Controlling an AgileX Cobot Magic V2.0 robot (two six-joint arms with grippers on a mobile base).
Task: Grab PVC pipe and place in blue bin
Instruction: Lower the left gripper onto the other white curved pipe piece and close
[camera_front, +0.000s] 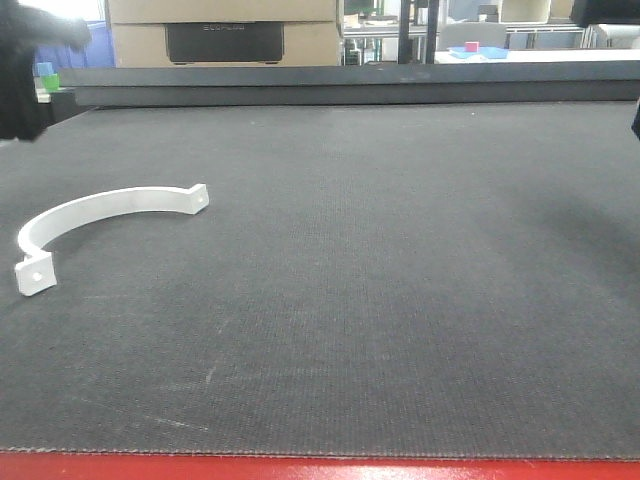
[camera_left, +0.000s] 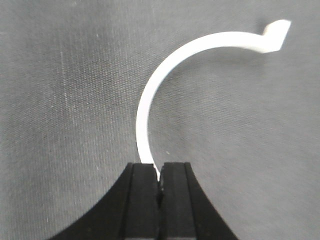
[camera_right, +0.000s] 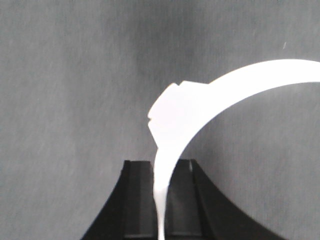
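Note:
A white curved PVC pipe piece (camera_front: 120, 200) with a tab at each end lies on the dark mat at the left. In the left wrist view the same arc (camera_left: 143, 115) runs up from behind my left gripper (camera_left: 160, 167). Its jaws are pressed together, and they hide the arc's near end. In the front view no gripper touches this piece. My right gripper (camera_right: 162, 165) is shut on a second white curved piece (camera_right: 172, 115), held up close to the camera above the mat. The blue bin is partly in view at the back left.
The dark mat (camera_front: 400, 300) ends in a red front edge. A raised dark rail (camera_front: 350, 88) runs along the back. Blurred dark arm parts show at the top left (camera_front: 20, 70) and right edge (camera_front: 636, 120). Cardboard boxes (camera_front: 220, 30) and a distant blue tray (camera_front: 470, 50) stand behind.

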